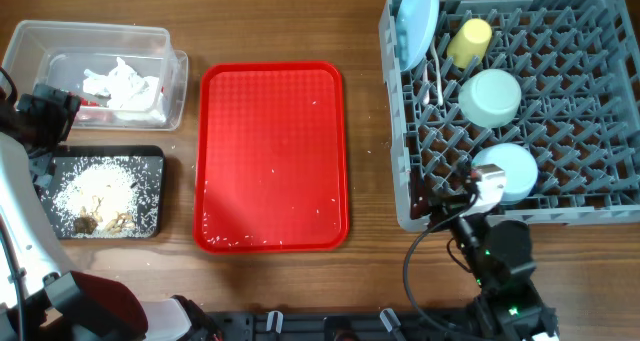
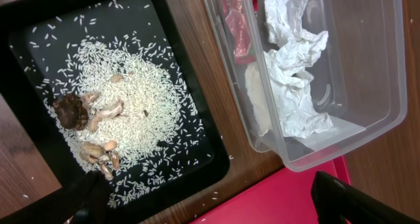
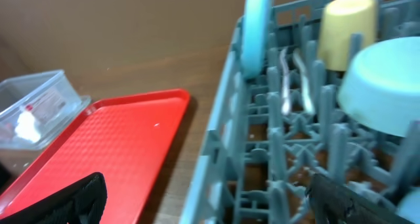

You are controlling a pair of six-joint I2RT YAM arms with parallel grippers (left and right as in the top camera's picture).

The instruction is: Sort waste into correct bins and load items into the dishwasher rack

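Left pincer (image 2: 207, 198): spread wide with nothing in it, over the gap between the black tray and the tub.
Right pincer (image 3: 207, 184): spread wide, empty, at the near left corner of the rack.
Tub (image 1: 176, 76): clear plastic, at the far left of the counter (image 1: 280, 21); it holds the crumpled white napkins (image 2: 292, 86) and, against the near long wall, the red wrapper (image 2: 237, 20).
Black tray (image 2: 26, 14): just beside the tub, nearer the robot; white rice (image 2: 144, 92) is spread over its middle, with brownish food scraps (image 2: 72, 112) lying in it.
Red tray (image 1: 270, 151): in the middle, with a few white specks on it.
Rack (image 1: 590, 171): grey, on the right.
Plate (image 1: 415, 21): light blue, on edge in the rack's far left corner.
Yellow cup (image 1: 470, 41): just right of the plate.
Fork and spoon (image 3: 295, 79): white, among the pegs near the plate; which is which is unclear.
Pale-green bowl (image 1: 490, 96): upside down, nearer than the cup.
Blue bowl (image 1: 510, 171): upside down, near the rack's front edge.
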